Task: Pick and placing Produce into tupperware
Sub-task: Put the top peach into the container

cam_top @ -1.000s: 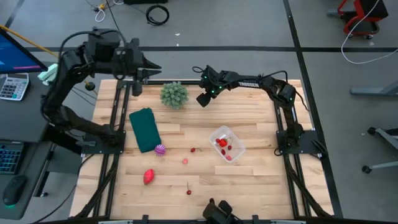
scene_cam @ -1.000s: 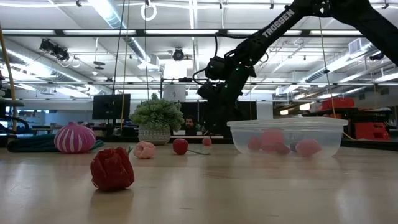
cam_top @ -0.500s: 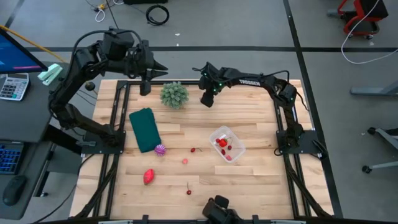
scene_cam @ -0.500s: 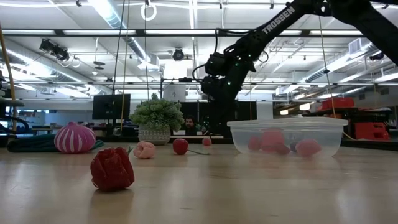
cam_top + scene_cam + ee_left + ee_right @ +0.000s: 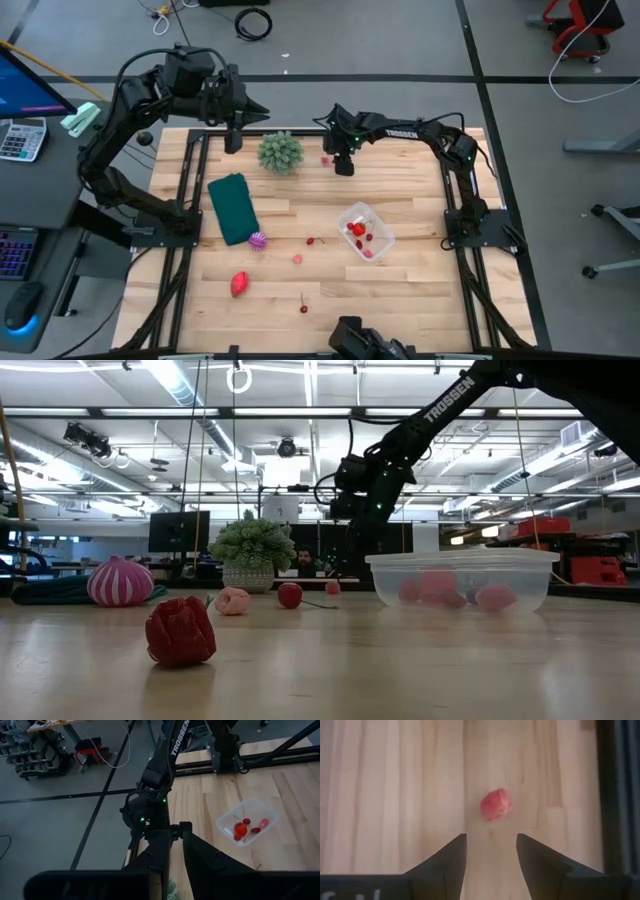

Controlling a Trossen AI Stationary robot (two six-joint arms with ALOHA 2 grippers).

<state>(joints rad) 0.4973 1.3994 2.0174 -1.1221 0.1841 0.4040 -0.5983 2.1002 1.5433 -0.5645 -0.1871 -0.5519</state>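
We're lining up the right end effector (image 5: 489, 852), fingers apart and empty, over a pink berry (image 5: 496, 804) at the table's (image 5: 400, 290) 12 o'clock edge. Next: descend, grip, carry to tub (image 5: 366, 231) at 4 o'clock.

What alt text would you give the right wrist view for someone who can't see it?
A small pink-red berry lies on the light wooden table, just ahead of the right gripper, whose two dark fingers stand open with nothing between them. A dark frame rail runs along one edge.
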